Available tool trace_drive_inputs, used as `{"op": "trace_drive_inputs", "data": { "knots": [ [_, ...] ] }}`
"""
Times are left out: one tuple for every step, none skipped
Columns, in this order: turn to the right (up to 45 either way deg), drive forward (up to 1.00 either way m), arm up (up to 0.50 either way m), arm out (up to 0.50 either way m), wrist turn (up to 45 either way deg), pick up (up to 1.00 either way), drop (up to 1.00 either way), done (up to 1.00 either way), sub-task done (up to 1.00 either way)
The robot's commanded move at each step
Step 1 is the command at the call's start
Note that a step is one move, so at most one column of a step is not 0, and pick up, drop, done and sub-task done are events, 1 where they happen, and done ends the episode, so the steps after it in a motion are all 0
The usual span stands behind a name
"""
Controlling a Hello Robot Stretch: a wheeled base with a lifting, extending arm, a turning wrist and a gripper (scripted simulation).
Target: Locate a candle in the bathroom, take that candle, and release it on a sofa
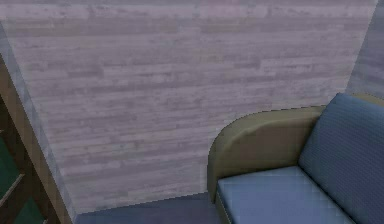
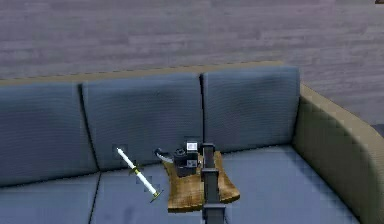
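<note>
A thin pale stick, judged to be the candle point(image 2: 136, 172), is seen over the middle seat cushion of the sofa point(image 2: 240, 105), in front of its backrest. It is found just beside the pincer point(image 2: 168, 156), toward the arm side view's left, with its long axis slanted from upper left to lower right. Whether it is held by the pincer or lies on the sofa seat cannot be told. A brown flat thing point(image 2: 190, 188) is seen at the sofa seat beneath the pincer.

The robot's arm point(image 2: 211, 188), a dark square bar, ends in two small white squares point(image 2: 190, 151) with black marks, beside the dark-bodied, thin-fingered gripper point(image 2: 170, 156).
</note>
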Motion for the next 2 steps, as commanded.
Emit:
{"op": "trace_drive_inputs", "data": {
  "knots": [
    [0.0, 0.00, 0.00, -0.08, 0.0, 0.00, 0.00, 0.00, 0.00],
    [0.0, 0.00, 0.00, 0.00, 0.0, 0.00, 0.00, 1.00, 0.00]
  ]
}}
